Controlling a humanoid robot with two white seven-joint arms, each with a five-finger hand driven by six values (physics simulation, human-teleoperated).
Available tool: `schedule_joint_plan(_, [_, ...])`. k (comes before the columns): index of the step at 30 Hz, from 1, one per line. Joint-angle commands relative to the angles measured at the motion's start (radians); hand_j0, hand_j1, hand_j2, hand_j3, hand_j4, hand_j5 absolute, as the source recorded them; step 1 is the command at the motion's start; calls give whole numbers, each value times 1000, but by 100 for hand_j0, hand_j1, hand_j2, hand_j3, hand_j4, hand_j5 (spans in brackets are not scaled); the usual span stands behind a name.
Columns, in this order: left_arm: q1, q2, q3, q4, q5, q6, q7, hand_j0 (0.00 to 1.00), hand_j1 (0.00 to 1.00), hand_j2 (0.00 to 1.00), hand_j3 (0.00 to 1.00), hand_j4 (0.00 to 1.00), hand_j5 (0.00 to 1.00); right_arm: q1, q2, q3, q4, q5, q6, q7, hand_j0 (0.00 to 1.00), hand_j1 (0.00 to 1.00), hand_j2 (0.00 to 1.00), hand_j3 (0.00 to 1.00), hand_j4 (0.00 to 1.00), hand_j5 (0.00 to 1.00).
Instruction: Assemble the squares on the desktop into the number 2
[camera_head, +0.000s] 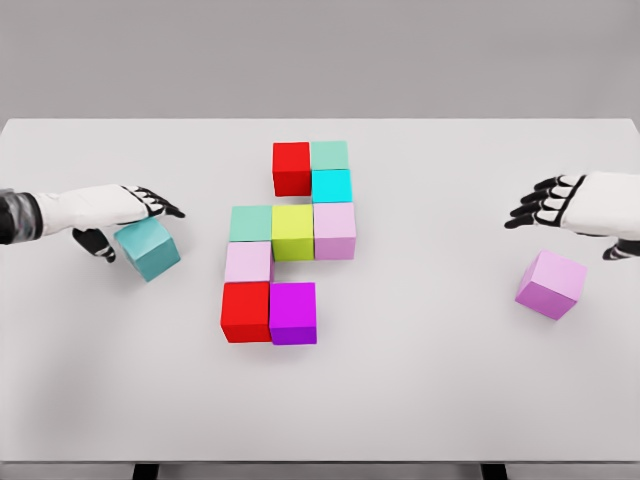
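Observation:
Several coloured cubes stand joined in the middle of the white table (420, 380): a red cube (291, 168), a mint cube (329, 155) and a cyan cube (331, 186) at the top. Below them run a green cube (251, 222), a yellow-green cube (293, 232) and a lilac cube (334, 230). Under those are a pale pink cube (248, 261), a second red cube (246, 311) and a magenta cube (293, 313). My left hand (140, 230) hovers over a loose, skewed teal cube (150, 250), fingers spread, thumb at its left. My right hand (540, 207) is open above a loose violet cube (551, 284).
The table's front edge runs along the bottom of the view and its far edge lies behind the cube group. Bare tabletop separates the group from each loose cube.

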Motion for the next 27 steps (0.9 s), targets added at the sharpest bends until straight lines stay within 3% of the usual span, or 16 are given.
schedule_joint_plan(1, [0, -5, -12, 1, -17, -8, -4, 100, 100, 100, 100, 100, 100, 0, -3, 19, 0, 18, 3, 0, 100, 100, 100, 100, 100, 100])
schedule_joint_plan(10, [-5, 22, -2, -10, -6, -8, -3, 100, 100, 100, 100, 100, 100, 14, -1, 62, 6, 92, 3, 0, 100, 100, 100, 100, 100, 100])
schedule_joint_plan(27, [0, 42, -12, -62, 11, -8, -3, 100, 100, 100, 100, 100, 100, 8, 5, 94, 3, 112, 3, 0, 100, 100, 100, 100, 100, 100])
